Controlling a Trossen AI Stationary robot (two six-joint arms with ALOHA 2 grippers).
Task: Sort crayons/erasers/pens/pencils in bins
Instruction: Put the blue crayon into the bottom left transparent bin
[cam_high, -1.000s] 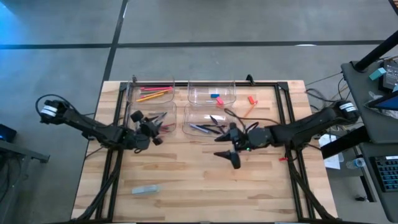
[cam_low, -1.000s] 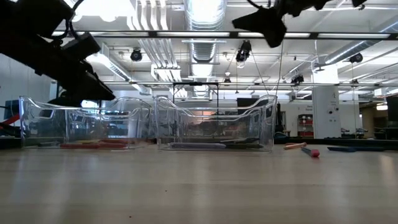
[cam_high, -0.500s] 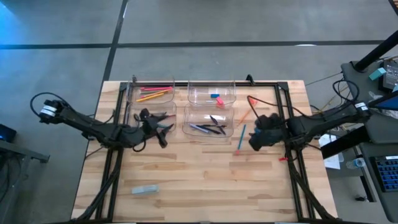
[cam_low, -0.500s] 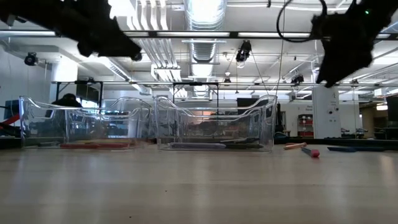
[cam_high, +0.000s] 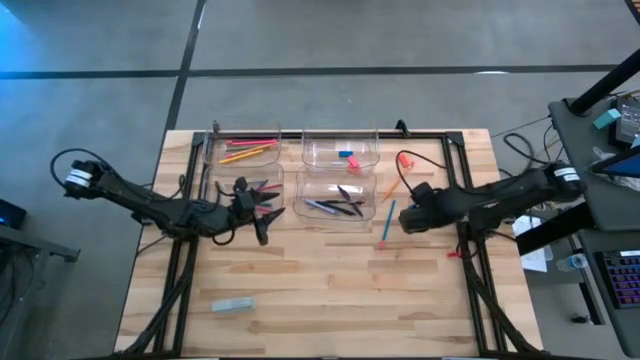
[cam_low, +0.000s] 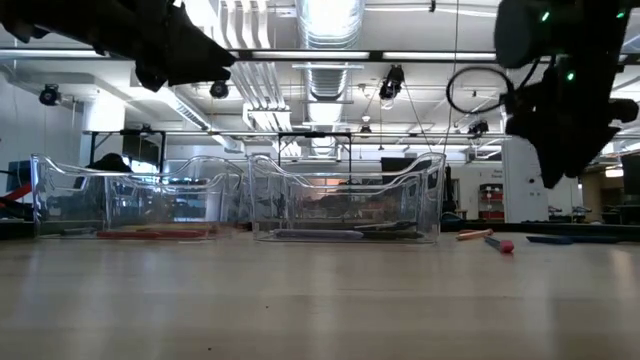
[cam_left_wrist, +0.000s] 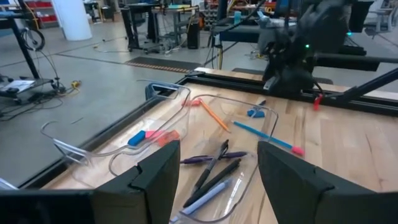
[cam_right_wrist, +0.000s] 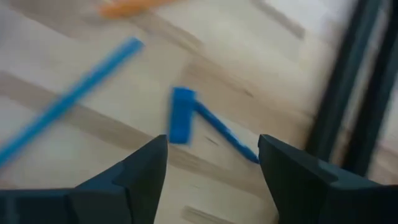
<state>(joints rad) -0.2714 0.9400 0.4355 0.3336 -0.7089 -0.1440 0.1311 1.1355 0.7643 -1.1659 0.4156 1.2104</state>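
Four clear bins stand at the table's far middle. The far-left one (cam_high: 243, 148) holds pencils, the far-right one (cam_high: 340, 152) erasers, the near-right one (cam_high: 335, 200) dark pens (cam_left_wrist: 214, 171), and the near-left one (cam_high: 240, 188) red crayons. My left gripper (cam_high: 262, 212) hangs open and empty above the near-left bin's right end. My right gripper (cam_high: 405, 220) is open and empty above the bare table to the right of the bins. Below it lie a blue eraser (cam_right_wrist: 181, 122) and a blue pencil (cam_high: 387, 222). An orange pencil (cam_high: 400, 180) lies farther back.
A pink-red eraser (cam_high: 405, 158) lies loose near the table's far right corner. A pale grey-blue block (cam_high: 233, 304) lies near the front left. Black frame rails (cam_high: 462, 200) run along the table's left and right sides. The near half of the wooden top is mostly bare.
My right gripper has left the near-right bin's near right corner, gone toward the table's right edge and come down over the loose blue pencil and eraser. My left gripper has risen and shifted a little toward the right.
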